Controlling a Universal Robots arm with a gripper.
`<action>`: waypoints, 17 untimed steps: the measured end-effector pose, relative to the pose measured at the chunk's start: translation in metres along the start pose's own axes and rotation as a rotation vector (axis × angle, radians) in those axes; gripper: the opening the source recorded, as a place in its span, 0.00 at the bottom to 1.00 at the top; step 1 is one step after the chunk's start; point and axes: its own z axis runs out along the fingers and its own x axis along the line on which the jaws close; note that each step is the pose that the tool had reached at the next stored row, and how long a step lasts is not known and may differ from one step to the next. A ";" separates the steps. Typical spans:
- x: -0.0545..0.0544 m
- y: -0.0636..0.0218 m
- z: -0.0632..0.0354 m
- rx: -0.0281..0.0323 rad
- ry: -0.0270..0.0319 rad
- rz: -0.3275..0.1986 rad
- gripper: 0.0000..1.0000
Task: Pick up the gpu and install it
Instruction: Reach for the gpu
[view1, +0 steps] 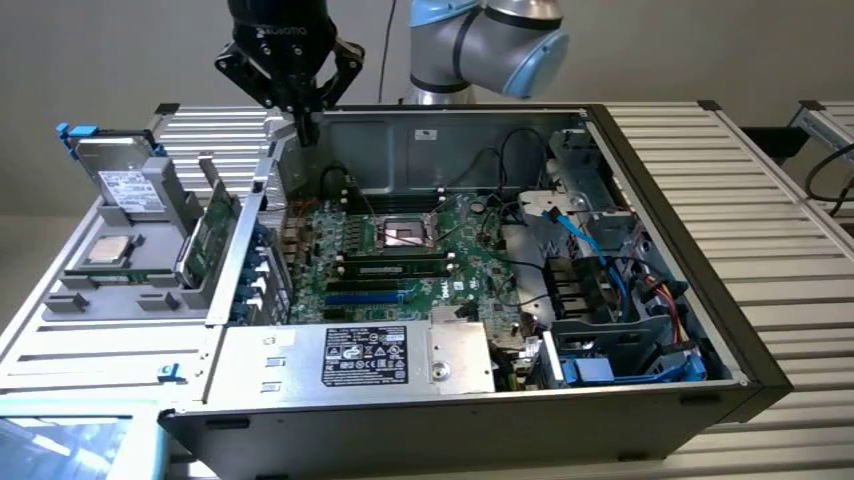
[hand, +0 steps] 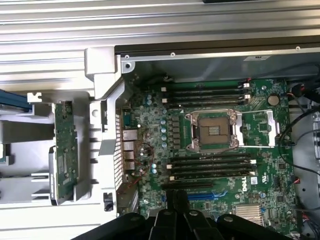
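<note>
Matt green circuit-board gpu (view1: 207, 240), ribbed bare-metal table (view1: 761, 180)

Counter (view1: 747, 190): ribbed aluminium slats, silver-grey, with dark end caps at the far corners. An open computer case (view1: 441, 435) lies on its side on the slats, mid-counter, its dark wall towards the near edge. A grey moulded tray (view1: 80, 300) lies on the slats at the exterior view's left, just beside the case; cannot tell whether the two touch. Bare slats show beyond the tray's far end and along the case's right side. A pale blue translucent sheet (view1: 60, 440) is at the near left corner; unclear whether it rests on the counter.
</note>
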 end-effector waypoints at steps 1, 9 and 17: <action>0.004 0.0000 -0.0001 0.0000 0.0001 0.000 0.12; 0.041 0.0001 -0.0004 0.0001 0.0005 0.000 0.12; 0.078 0.0003 0.0003 0.0001 0.0010 0.000 0.12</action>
